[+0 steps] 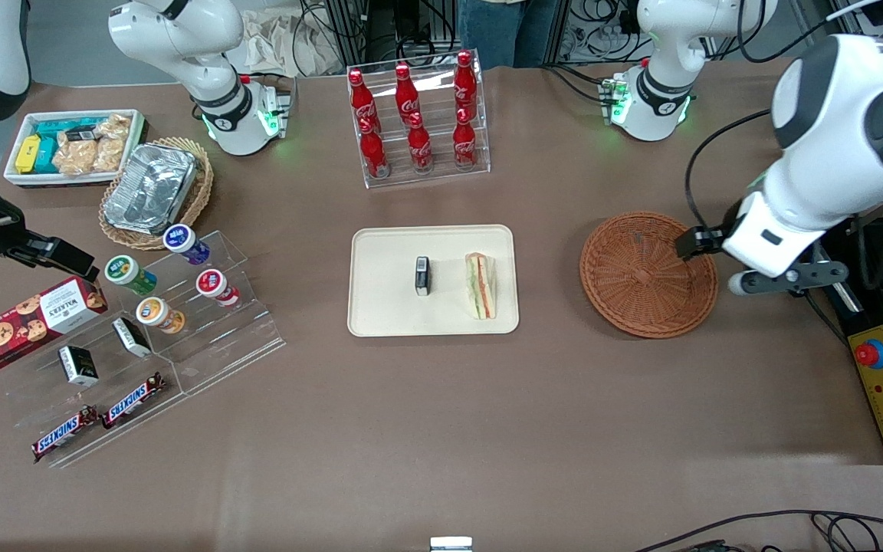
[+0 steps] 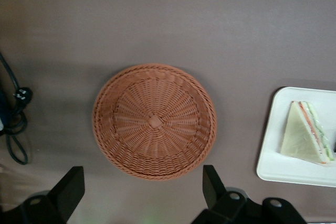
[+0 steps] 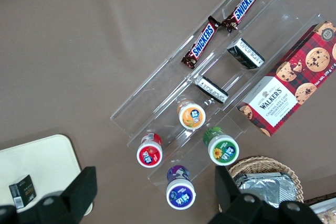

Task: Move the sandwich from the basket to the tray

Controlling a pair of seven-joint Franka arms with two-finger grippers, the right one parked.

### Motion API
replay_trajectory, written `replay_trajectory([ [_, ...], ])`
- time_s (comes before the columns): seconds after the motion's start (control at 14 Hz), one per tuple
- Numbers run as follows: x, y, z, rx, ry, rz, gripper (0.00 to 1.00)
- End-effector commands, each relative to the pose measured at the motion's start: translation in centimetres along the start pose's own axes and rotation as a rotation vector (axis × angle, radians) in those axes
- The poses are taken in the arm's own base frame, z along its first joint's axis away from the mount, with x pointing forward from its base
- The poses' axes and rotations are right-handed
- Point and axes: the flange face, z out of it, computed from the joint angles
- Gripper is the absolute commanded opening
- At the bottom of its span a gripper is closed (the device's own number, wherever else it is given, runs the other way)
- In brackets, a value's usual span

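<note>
Front view first: the sandwich (image 1: 480, 286) lies on the cream tray (image 1: 380, 261), its long axis running from the near rim toward the bottle rack, the narrow tip pointing at the rack and the striped filling edge facing away from the working arm's end of the table. A small dark box (image 1: 422, 275) stands beside it on the same tray, apart from it. The reddish-brown basket (image 1: 645, 276) sits well apart from the tray, toward the working arm's end, with nothing in it. The left arm bends down over that basket's rim and the gripper (image 1: 693, 243) hangs high above the weave. Writing I can read: Coca-Cola on the red bottles (image 1: 413, 115) in the clear rack, WALKERS on the cookie box (image 1: 31, 322), SNICKERS on two bars (image 1: 96, 423).

Left wrist view — the gripper (image 2: 142, 192) looks straight down at the basket (image 2: 154, 121), and its two dark fingers (image 2: 70, 192) stand wide apart with nothing between them. The sandwich (image 2: 306, 132) lies on the tray (image 2: 278, 166), filling stripes along one long edge.

Right wrist view — SNICKERS bars (image 3: 223, 23), the WALKERS box (image 3: 289, 95) marked chocolate chunk, and four small lidded pots (image 3: 191, 115) on the clear stepped stand (image 3: 157, 85).
</note>
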Motion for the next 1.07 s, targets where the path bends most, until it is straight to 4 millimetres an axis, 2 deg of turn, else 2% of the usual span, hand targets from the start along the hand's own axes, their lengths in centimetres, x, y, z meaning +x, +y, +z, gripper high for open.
replay_trajectory([
  [0.0,-0.7,-1.0,-1.4,0.019,0.009,0.021,1.0],
  [0.29,-0.9,-1.7,-1.5,0.022,-0.013,0.04,1.0],
  [0.43,-1.5,-1.9,-2.4,0.024,0.0,0.047,1.0],
  [0.57,-1.1,-3.9,-2.4,0.018,-0.006,0.061,1.0],
  [0.71,-1.7,-4.5,-2.9,0.026,-0.025,0.124,1.0],
  [1.0,-2.3,-12.5,-4.1,-0.014,-0.052,0.208,1.0],
])
